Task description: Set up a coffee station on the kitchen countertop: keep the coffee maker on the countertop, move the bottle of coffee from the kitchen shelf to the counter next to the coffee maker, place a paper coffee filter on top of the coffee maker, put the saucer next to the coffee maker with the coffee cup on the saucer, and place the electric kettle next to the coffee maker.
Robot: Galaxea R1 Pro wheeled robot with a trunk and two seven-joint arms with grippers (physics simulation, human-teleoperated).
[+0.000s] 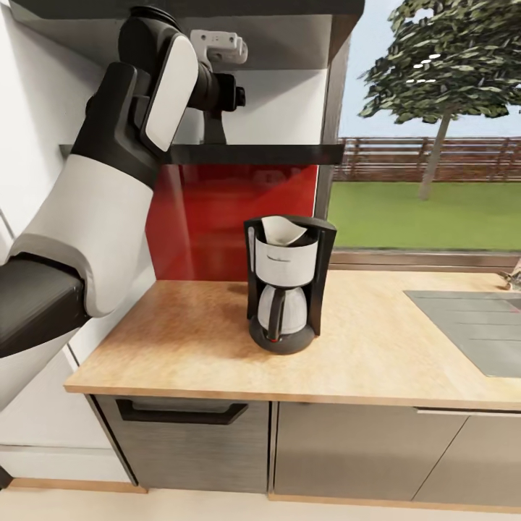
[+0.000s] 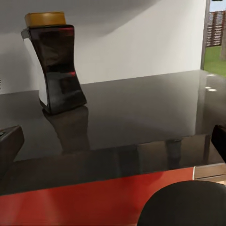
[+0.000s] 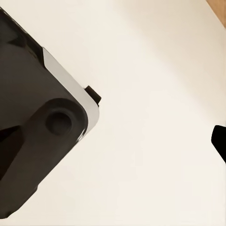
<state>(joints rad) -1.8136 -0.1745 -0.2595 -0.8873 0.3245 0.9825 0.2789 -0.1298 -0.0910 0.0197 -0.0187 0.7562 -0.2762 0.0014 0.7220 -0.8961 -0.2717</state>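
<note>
The left arm was raised to the dark kitchen shelf [image 1: 253,153] above the counter, and its left gripper [image 2: 113,141] stood wide open and empty, fingertips spread apart. The bottle of coffee [image 2: 56,66] stood upright on that glossy shelf, ahead of the fingers and off to one side, not between them. It looked like slick dark glass, waisted in the middle, with a matte yellow cap. I judged the risk plain: a misaligned reach could nudge it over or push it along the shiny surface. Below, the coffee maker [image 1: 286,289] sat on the wood-grain kitchen countertop [image 1: 181,340], a white paper coffee filter [image 1: 281,230] resting in its top. I could not tell the right gripper's state.
</note>
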